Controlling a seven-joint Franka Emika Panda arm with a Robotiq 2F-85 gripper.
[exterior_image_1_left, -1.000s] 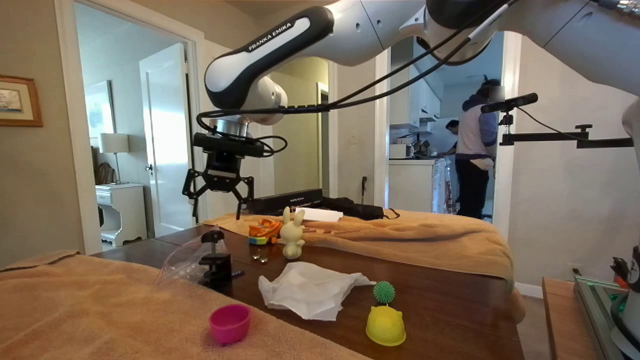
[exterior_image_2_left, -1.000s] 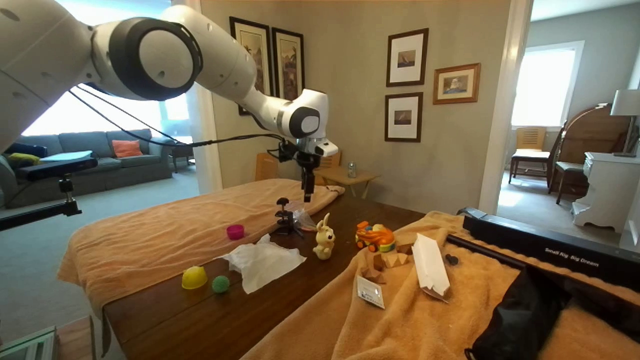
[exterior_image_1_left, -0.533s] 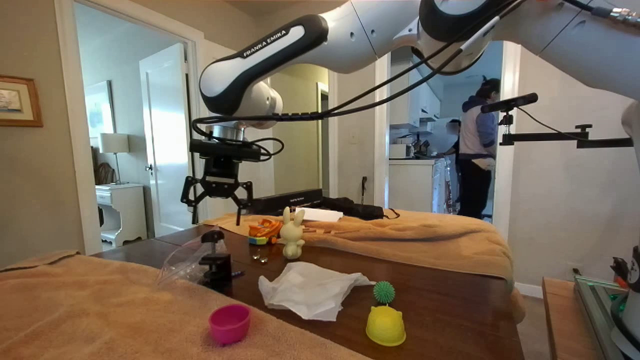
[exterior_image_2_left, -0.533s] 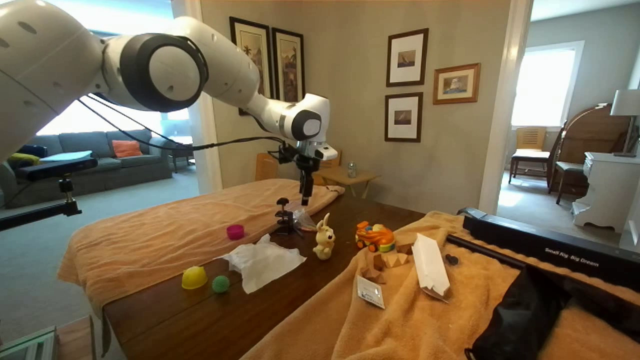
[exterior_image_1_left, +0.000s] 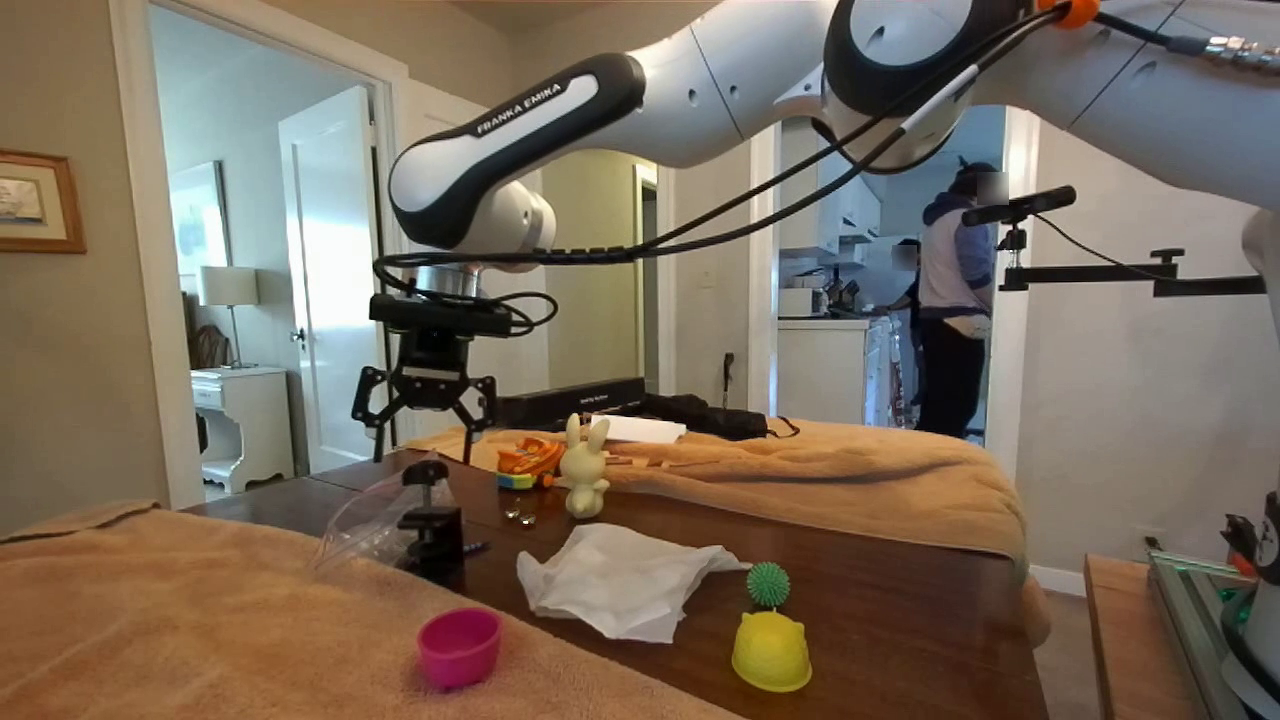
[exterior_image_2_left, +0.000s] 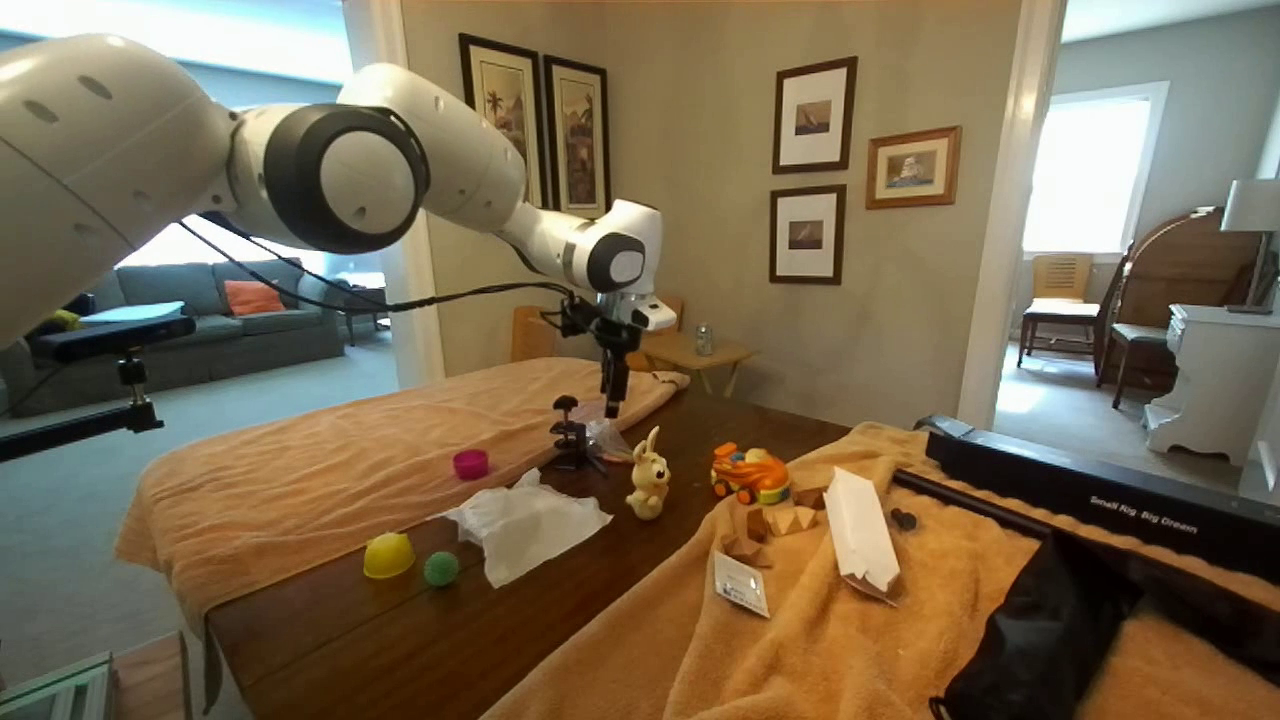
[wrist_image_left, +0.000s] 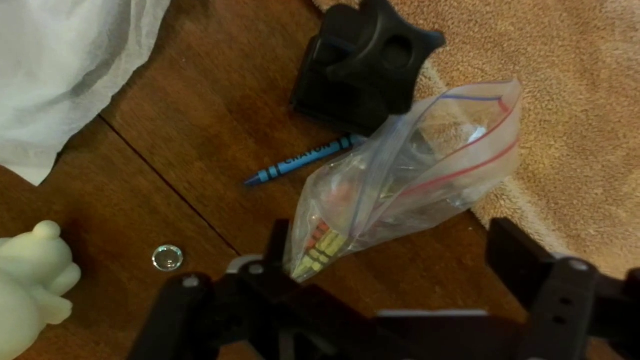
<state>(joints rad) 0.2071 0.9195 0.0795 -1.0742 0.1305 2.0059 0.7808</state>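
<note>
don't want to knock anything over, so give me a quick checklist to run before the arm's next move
1. End effector open, holding nothing: ok.
2. Plastic bag below the end effector, not gripped: ok.
3. Plastic bag clear of the black clamp: cannot tell; they overlap in the wrist view, contact unclear.
4. Blue crayon clear of the plastic bag: cannot tell; its blunt end meets the bag's edge in the wrist view.
5. Plastic bag off the orange towel: not ok; one end lies over it.
6. Rabbit figure upright: ok in both exterior views.
</note>
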